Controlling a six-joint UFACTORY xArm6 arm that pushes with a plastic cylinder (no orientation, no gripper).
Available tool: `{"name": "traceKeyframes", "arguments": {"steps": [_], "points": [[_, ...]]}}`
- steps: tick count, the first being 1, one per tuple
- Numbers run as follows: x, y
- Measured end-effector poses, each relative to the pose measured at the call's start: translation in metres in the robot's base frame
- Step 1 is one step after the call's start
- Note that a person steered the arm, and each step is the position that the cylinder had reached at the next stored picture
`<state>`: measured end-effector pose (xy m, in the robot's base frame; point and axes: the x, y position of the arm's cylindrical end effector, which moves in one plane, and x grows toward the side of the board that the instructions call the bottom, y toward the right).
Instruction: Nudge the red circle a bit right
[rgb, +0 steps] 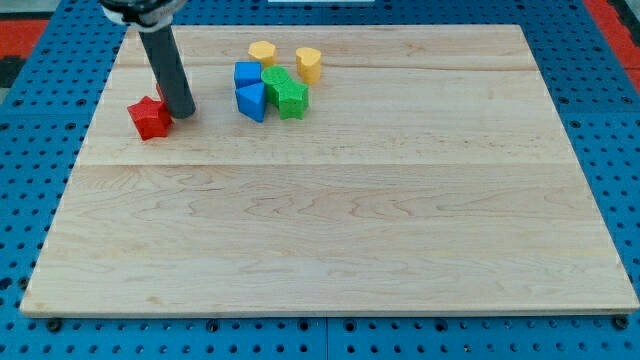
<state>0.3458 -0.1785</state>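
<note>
My dark rod comes down from the view's top left, and my tip (183, 112) rests on the wooden board (330, 220). A red star-shaped block (149, 118) lies just left of the tip, close to or touching it. A small sliver of another red block (159, 93) shows at the rod's left edge. The rod hides most of it, so I cannot make out its shape. No full red circle shows.
To the tip's right is a cluster: a blue block (246, 73), a blue triangle-like block (252, 101), a green block (275, 78) and a green star-like block (292, 99). Two yellow blocks (262, 51) (308, 63) lie above them. Blue pegboard (620, 120) surrounds the board.
</note>
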Motion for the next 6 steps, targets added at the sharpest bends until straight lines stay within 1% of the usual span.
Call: {"name": "traceKeyframes", "arguments": {"steps": [1, 2, 3, 4, 5, 6], "points": [[-0.043, -0.029], [-0.066, -0.054], [-0.053, -0.084], [-0.091, -0.106], [-0.091, -0.08], [-0.09, -0.089]]}}
